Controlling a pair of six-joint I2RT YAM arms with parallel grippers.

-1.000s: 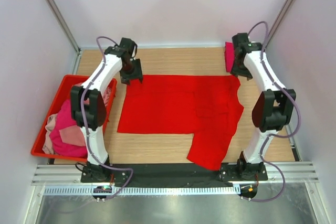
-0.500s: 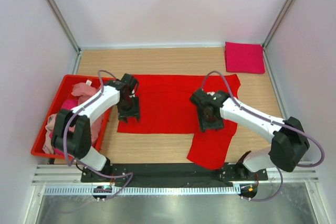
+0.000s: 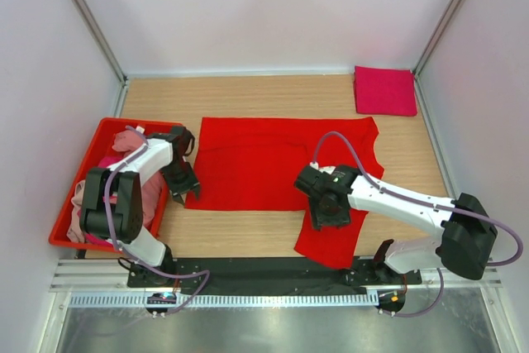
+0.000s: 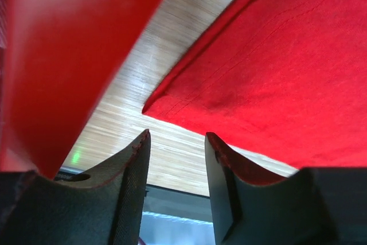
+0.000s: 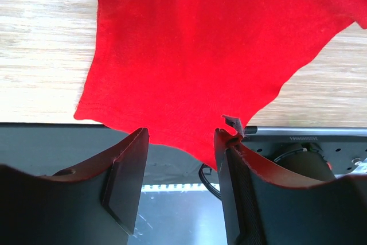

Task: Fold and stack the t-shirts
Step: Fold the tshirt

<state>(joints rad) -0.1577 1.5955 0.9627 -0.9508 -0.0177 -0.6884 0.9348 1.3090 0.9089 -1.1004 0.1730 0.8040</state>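
Overhead, the red shirt [image 3: 281, 163] lies flat in the middle of the wooden table [image 3: 248, 97]. Its long axis runs left to right, with the straight hem toward the red bin [image 3: 62, 233] on the left and a shallow notch in the right-hand edge. One sleeve juts toward the near edge, and its tip overlaps the black strip [image 3: 248, 269] where the arms are bolted. Only this view shows the folded magenta shirt [image 3: 385, 90], square in the far right corner and well apart from everything else, and the jumble of pink shirts [image 3: 124, 196] in the bin. The left gripper [image 3: 183, 192] sits low at the shirt's near-left corner, between cloth and bin. Its wrist camera adds what the top view cannot: the fingers stand apart with nothing between them, the shirt's doubled corner lies just beyond the tips on bare wood, and the bin wall is close on the left. The right gripper [image 3: 329, 212] hangs over the base of the sleeve. Its own camera shows the jaws parted and empty, the sleeve's hem crossing below the gap, and a small torn scrap of pad on one fingertip [image 5: 232, 123] — too small to see from above. The table is pale, fine-grained wood, enclosed by plain white walls with metal posts in the far corners, and a ribbed metal rail runs along the front.
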